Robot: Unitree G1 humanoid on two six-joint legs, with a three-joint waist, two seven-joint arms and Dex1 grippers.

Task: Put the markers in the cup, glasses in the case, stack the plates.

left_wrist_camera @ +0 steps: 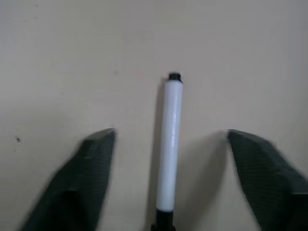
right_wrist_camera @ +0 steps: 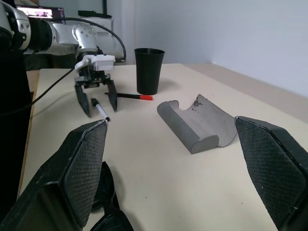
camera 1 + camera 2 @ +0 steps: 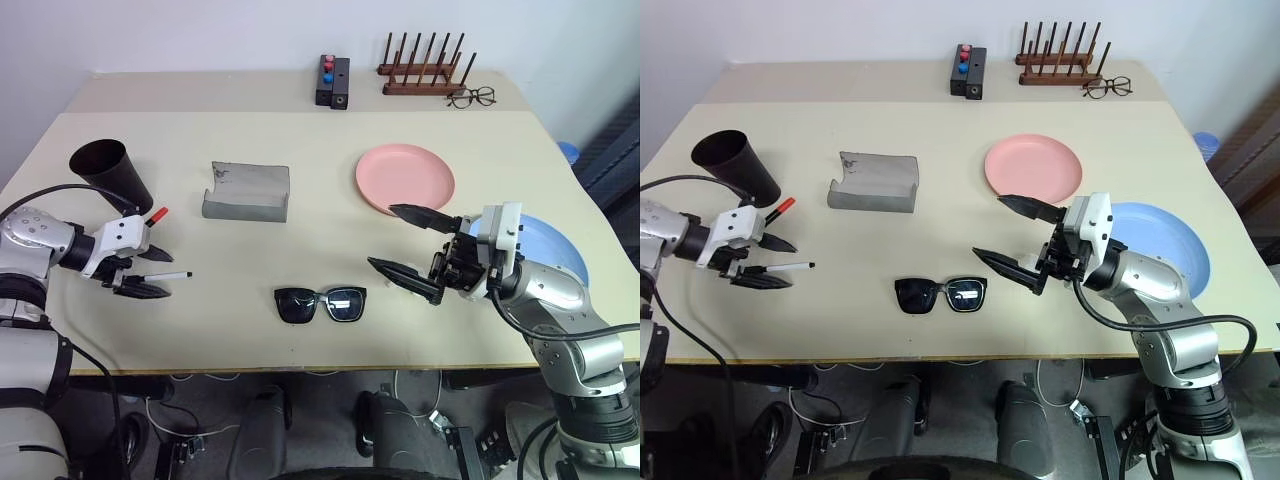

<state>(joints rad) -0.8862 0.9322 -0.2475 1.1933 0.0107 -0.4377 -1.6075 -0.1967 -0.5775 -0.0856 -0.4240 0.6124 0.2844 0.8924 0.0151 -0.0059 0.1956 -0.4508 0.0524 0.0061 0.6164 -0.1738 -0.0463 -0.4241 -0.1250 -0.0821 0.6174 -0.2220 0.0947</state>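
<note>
Two markers lie at the left side of the desk [image 3: 300, 130], and I am on the first of them: my left hand [image 3: 140, 272] sits low over the white marker [image 3: 168, 276], its fingers [image 1: 89, 166] straddling the barrel with clear gaps on both sides, so nothing is gripped yet. The red-capped marker [image 3: 150, 218] lies just behind it, near the foot of the black cup [image 3: 112, 172], which stands upright at the desk's left edge. My right hand [image 3: 412, 246] hovers above the desk with its fingers spread wide and empty, between the sunglasses [image 3: 321, 304] and the blue plate [image 3: 560, 250]. The grey case [image 3: 247, 192] lies open further back, and the pink plate [image 3: 405, 178] sits apart from the blue one, so neither of those steps looks started. By my reading, the next move calls for closing the left fingers squarely on the white barrel, lifting it without rolling it away, then carrying it over the cup's rim and tipping it in end first.
</note>
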